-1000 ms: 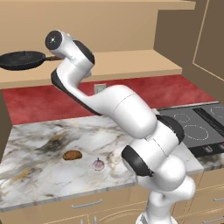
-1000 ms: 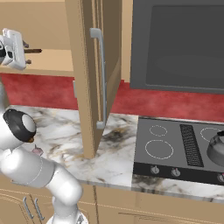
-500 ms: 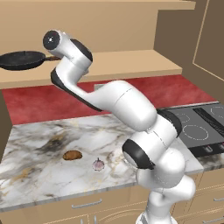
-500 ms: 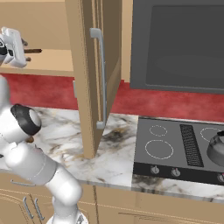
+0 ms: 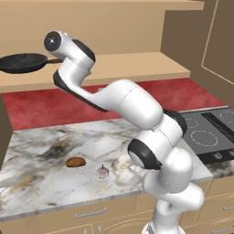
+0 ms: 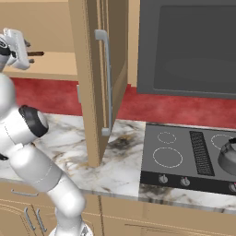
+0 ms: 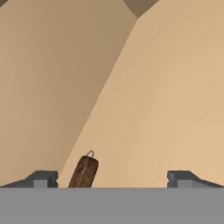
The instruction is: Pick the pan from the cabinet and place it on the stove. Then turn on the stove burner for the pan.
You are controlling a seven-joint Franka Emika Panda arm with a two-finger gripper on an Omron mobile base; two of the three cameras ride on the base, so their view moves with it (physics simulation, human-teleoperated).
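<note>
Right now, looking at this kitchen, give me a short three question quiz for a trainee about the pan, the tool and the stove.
1. True or false: the pan already sits on the stove.
2. Multiple choice: the tool is A) shut on the pan's handle, B) open with the handle end between its fingers, C) shut on a stove knob.
3. Fill in: the kettle stands on the stove's ____ side in the right base view.

Key: 1 false, it rests on the cabinet shelf; 2 B; 3 right.
</note>
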